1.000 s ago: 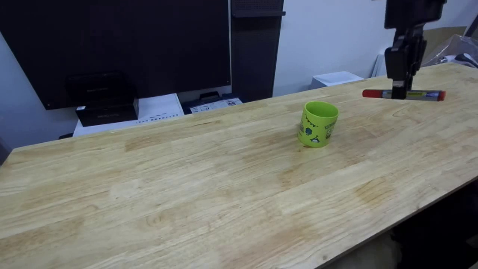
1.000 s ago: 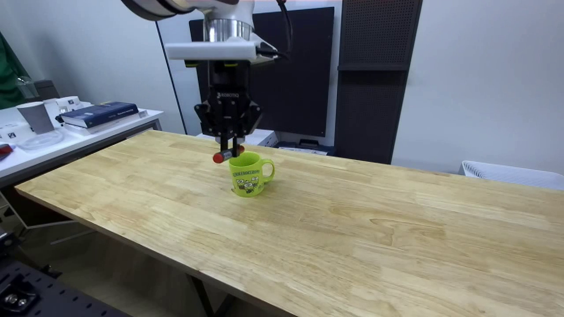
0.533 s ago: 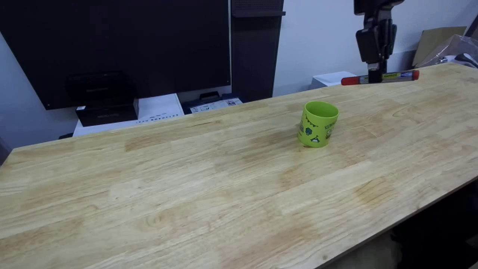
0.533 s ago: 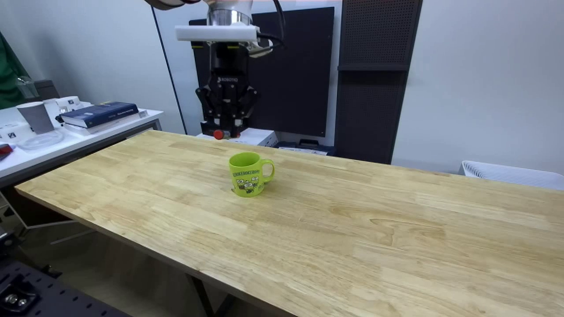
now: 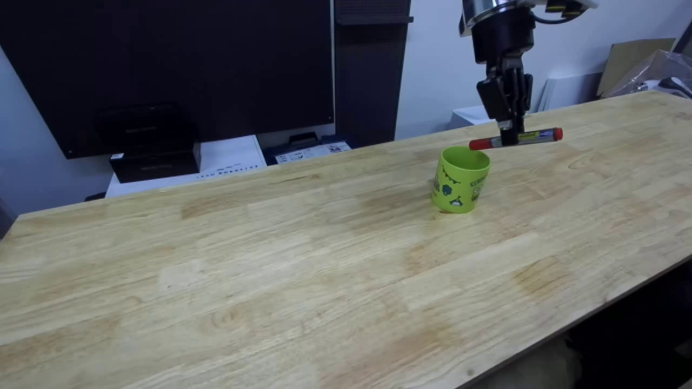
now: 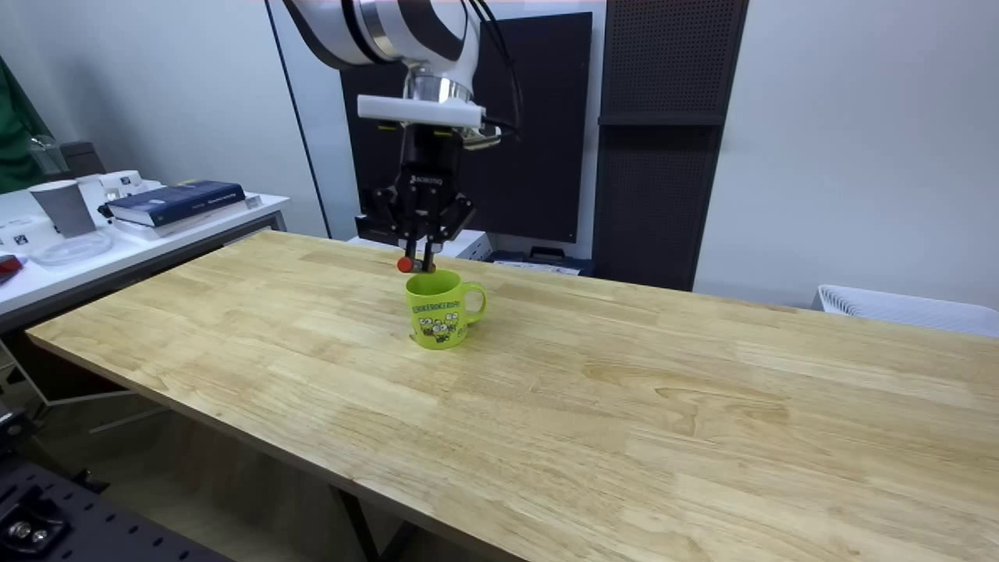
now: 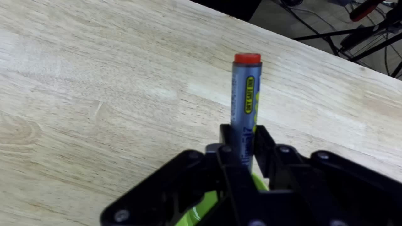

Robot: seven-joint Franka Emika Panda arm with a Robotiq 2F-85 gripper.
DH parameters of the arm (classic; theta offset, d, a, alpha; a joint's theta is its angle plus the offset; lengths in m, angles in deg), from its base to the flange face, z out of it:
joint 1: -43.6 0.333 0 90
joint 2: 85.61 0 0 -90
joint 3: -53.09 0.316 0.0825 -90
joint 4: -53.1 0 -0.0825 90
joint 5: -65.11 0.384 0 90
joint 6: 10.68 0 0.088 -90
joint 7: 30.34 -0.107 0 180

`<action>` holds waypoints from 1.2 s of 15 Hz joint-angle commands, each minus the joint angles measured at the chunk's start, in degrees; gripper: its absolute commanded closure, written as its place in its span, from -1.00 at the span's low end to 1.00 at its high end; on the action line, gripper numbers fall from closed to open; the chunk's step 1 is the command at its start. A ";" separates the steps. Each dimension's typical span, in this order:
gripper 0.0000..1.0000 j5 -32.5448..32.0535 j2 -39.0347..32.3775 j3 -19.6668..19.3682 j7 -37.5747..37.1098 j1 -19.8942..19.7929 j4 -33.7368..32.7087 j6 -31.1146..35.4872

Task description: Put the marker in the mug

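The lime-green mug [image 5: 458, 186] stands upright on the wooden table, with its handle showing in an exterior view [image 6: 477, 303]. My gripper [image 5: 510, 138] is shut on the marker [image 5: 540, 136], which has a grey body and red ends. The marker lies nearly level, its red cap end tilted slightly down and, in that exterior view, overlapping the mug's far rim. In the wrist view the fingers pinch the marker [image 7: 246, 94] near its middle. The mug [image 7: 202, 205] shows partly beneath the gripper there; the marker's cap end is hidden behind the fingers.
The wooden table [image 6: 624, 437] has an open front edge. White and black boxes [image 5: 157, 162] stand behind it. A side table [image 6: 273, 204] with books [image 6: 175, 201] and a grey cup [image 6: 62, 209] stands beside it. A dark panel [image 5: 162, 65] is at the back.
My gripper has risen, then come down again while moving sideways toward the mug with the marker held. The marker has become slightly tilted. The mug has not moved.
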 commanded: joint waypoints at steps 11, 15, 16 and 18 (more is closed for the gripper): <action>-0.20 0.09 -11.47 2.18 -0.73 0.01 -14.04 -6.61; -0.72 0.46 -10.88 2.76 -0.11 -0.19 -15.00 -6.77; -0.84 0.31 -10.04 2.92 0.09 -0.07 -14.47 -6.28; -1.00 -0.81 -7.13 3.15 0.39 0.63 -11.70 -3.65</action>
